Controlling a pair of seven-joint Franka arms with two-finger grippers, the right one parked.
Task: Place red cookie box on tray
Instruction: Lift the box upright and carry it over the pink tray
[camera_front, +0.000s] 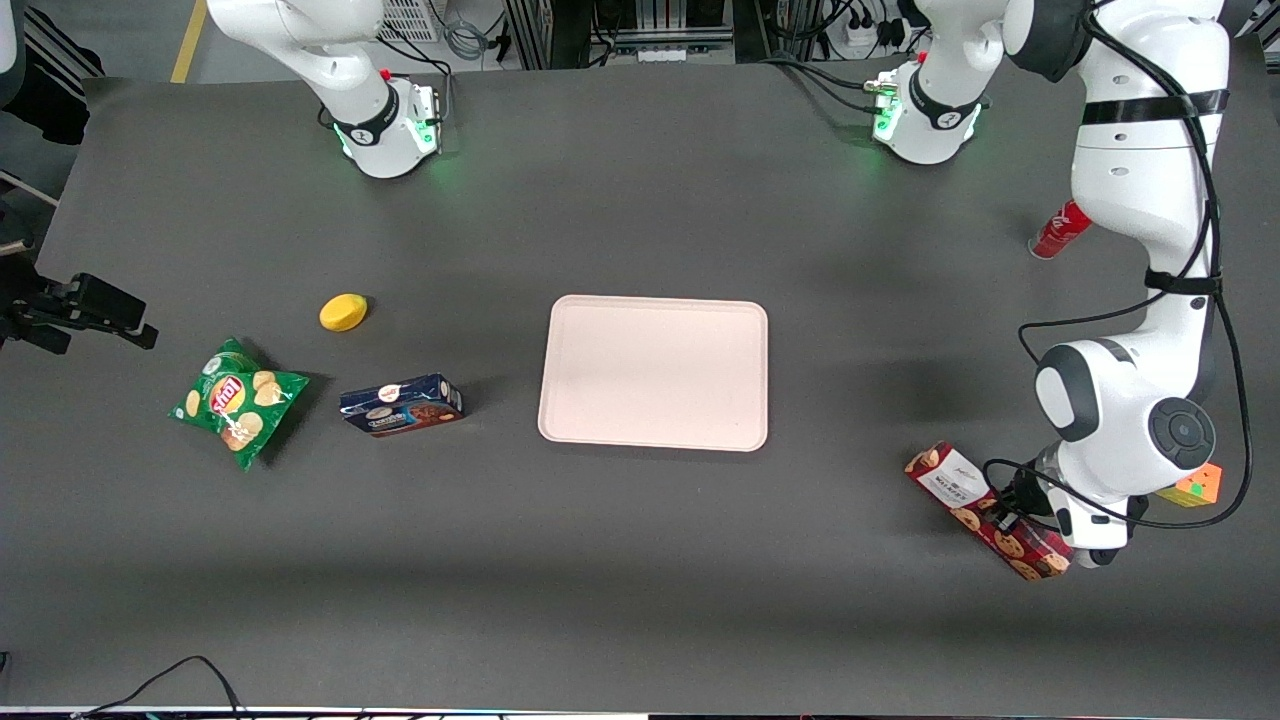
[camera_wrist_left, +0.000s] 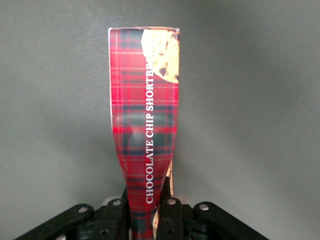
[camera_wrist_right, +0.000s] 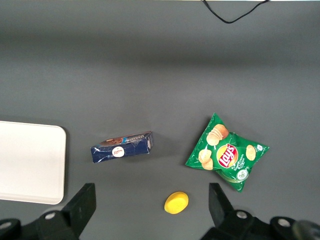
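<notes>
The red cookie box (camera_wrist_left: 145, 125) is printed cardboard with a glossy plaid finish; its walls are pinched inward where the gripper (camera_wrist_left: 150, 220), of matt black plastic with bright metal screw heads, is clamped on it up above the table (camera_front: 620, 560), toward the working arm's end. The table has a matt, dark grey, finely textured surface. The tray (camera_front: 655, 372) is smooth pale plastic with a dull sheen. The blue cookie box (camera_front: 401, 405) is glossy printed cardboard. The chip bag (camera_front: 238, 400) is crinkled, shiny foil film. The yellow object (camera_front: 343, 312) looks smooth and slightly glossy. The arm shells (camera_front: 1140, 170) are glossy white plastic.
</notes>
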